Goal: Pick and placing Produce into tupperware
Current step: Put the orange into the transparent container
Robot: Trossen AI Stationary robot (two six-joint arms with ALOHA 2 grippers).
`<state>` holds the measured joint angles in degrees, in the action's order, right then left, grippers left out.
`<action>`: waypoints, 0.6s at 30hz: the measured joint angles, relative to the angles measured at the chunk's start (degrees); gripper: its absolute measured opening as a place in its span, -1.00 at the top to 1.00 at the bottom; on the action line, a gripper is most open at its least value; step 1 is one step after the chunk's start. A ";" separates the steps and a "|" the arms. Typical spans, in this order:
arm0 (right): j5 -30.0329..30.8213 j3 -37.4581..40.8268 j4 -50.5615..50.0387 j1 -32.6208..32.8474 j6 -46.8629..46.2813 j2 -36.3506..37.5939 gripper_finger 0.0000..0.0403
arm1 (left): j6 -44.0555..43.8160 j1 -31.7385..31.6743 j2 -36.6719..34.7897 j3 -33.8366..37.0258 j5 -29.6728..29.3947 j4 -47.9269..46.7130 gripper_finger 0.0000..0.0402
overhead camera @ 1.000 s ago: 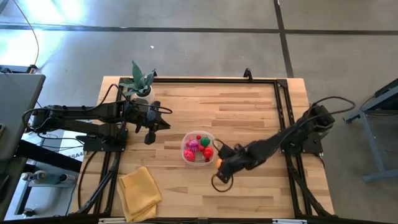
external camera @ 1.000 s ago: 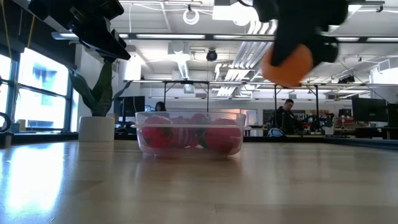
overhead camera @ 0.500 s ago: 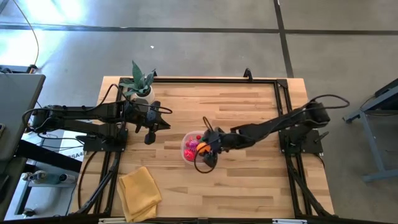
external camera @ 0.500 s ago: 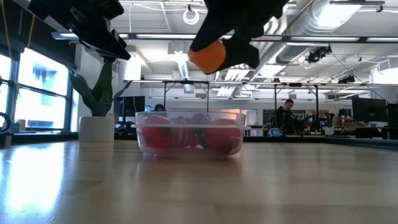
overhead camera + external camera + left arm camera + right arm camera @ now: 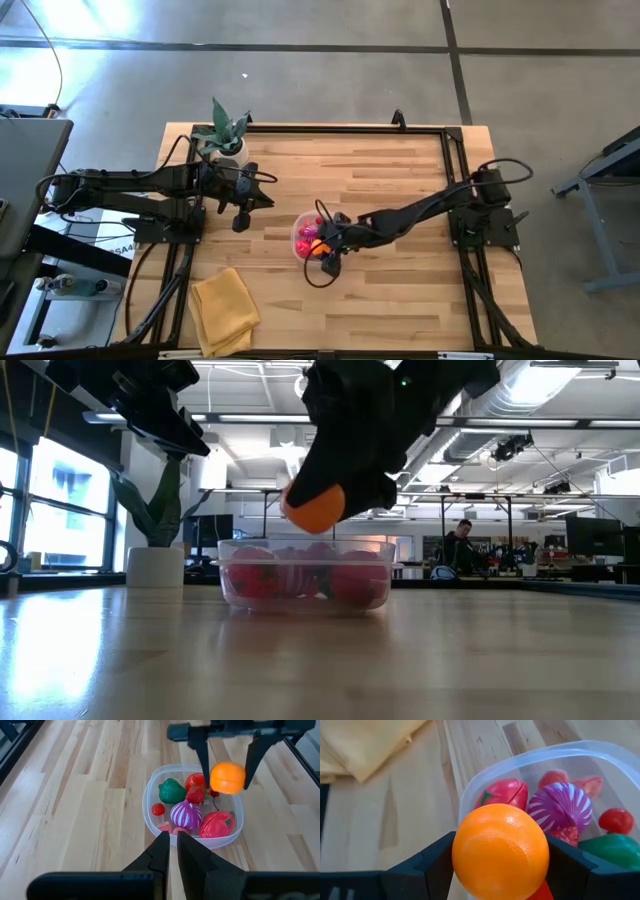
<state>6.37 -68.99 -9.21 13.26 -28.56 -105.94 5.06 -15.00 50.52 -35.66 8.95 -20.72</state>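
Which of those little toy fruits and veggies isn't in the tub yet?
The orange. The right hand holds it just above the tub, while the red, green and purple pieces already lie inside.

Wood-plank table [image 5: 400, 180], black frame along edges. Tub [image 5: 303, 232] sits near middle, directly on planks. Potted plant [image 5: 224, 138] at far corner, left of tub. Folded yellow cloth [image 5: 224, 305] flat on planks at near edge, left of tub.
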 joint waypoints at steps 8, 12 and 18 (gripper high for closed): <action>1.35 0.02 0.99 0.32 3.53 -2.77 -0.21 | 0.01 0.01 0.00 0.00 0.00 0.03 0.87; 1.80 0.03 1.30 0.41 5.25 -3.68 -0.21 | 0.01 0.01 -0.02 0.00 0.01 0.03 0.87; 2.89 0.07 1.39 1.02 7.05 -3.71 -0.21 | 0.01 0.01 -0.02 0.00 0.00 0.04 0.87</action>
<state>9.26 -68.93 -7.81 14.28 -21.52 -109.65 5.07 -15.00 50.50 -35.66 8.95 -20.68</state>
